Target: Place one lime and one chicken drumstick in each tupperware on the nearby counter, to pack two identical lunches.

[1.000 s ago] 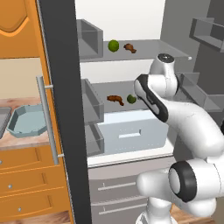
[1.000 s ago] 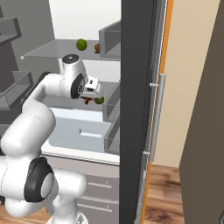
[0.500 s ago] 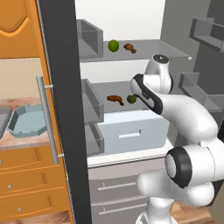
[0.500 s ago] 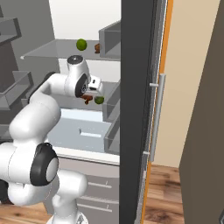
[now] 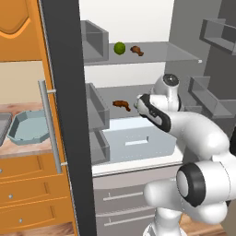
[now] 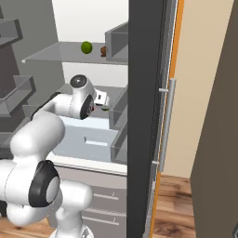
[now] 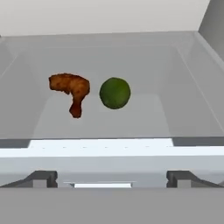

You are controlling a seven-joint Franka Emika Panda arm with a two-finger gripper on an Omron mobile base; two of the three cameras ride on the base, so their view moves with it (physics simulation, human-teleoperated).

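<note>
In the hand view a reddish-brown chicken drumstick and a green lime lie side by side on the middle fridge shelf. They are ahead of my open gripper, and nothing is between its fingertips. From the left base, the gripper hovers at that shelf just right of the drumstick. A second lime and drumstick rest on the top shelf. The pale blue-green tupperware sits on the counter, with the grey tupperware at the frame edge.
The open fridge's dark door edge with its long handle stands between fridge and counter. A white drawer juts out below the middle shelf. Grey door bins hang on the right. Shelf-side boxes line the left.
The arm has reached further in toward the middle shelf, and the hand now covers the lime in the left base view. The jaws stay open.
</note>
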